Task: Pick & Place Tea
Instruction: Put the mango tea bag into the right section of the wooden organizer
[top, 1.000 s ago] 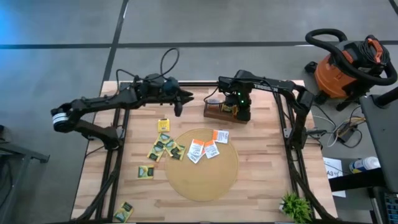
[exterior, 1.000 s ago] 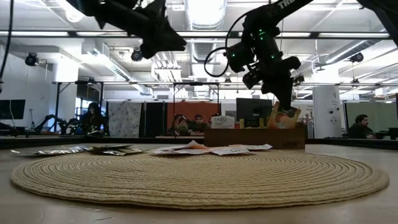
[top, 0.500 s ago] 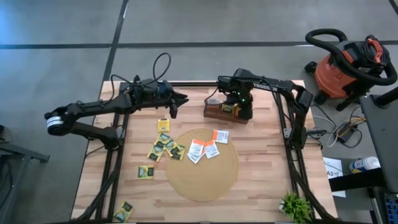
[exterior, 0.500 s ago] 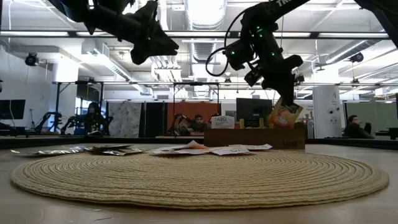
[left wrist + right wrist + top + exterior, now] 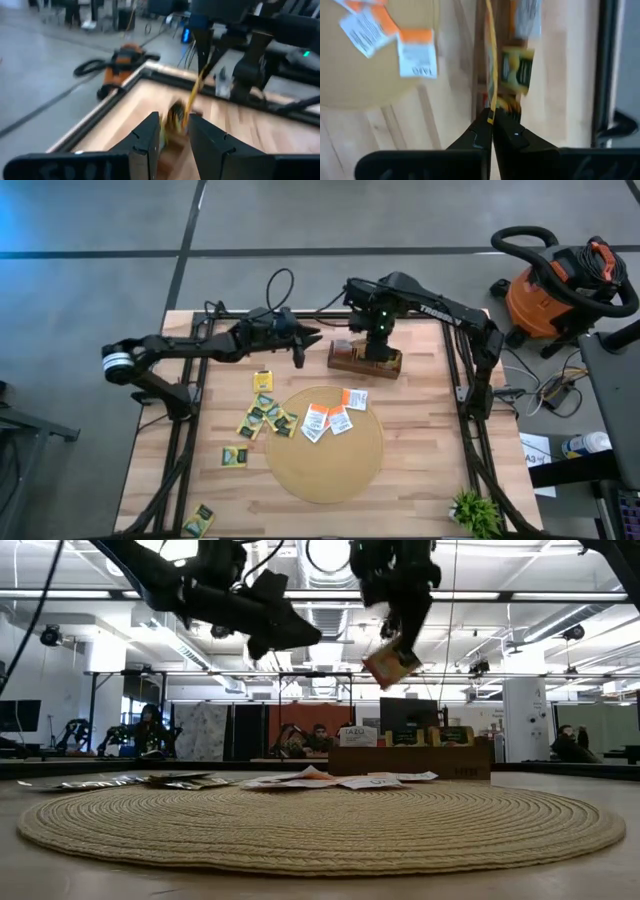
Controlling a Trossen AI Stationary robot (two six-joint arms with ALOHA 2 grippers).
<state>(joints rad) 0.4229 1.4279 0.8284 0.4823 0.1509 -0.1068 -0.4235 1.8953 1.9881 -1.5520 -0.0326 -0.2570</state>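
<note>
Jaws of the right gripper (image 5: 491, 121) are pressed together on the edge of one yellow tea sachet (image 5: 391, 663), which hangs tilted in the air above the wooden box (image 5: 410, 760) at the far side of the surface (image 5: 420, 480). More sachets stand upright in the box. On the round mat (image 5: 325, 470) lie white and orange sachets (image 5: 328, 420); yellow and green sachets (image 5: 262, 415) lie scattered on the bare wood beside the mat. Jaws of the left gripper (image 5: 300, 350) stand spread with nothing between them, raised in the air near the box's left end. An orange shop vacuum (image 5: 555, 285) stands on the floor beyond the surface.
</note>
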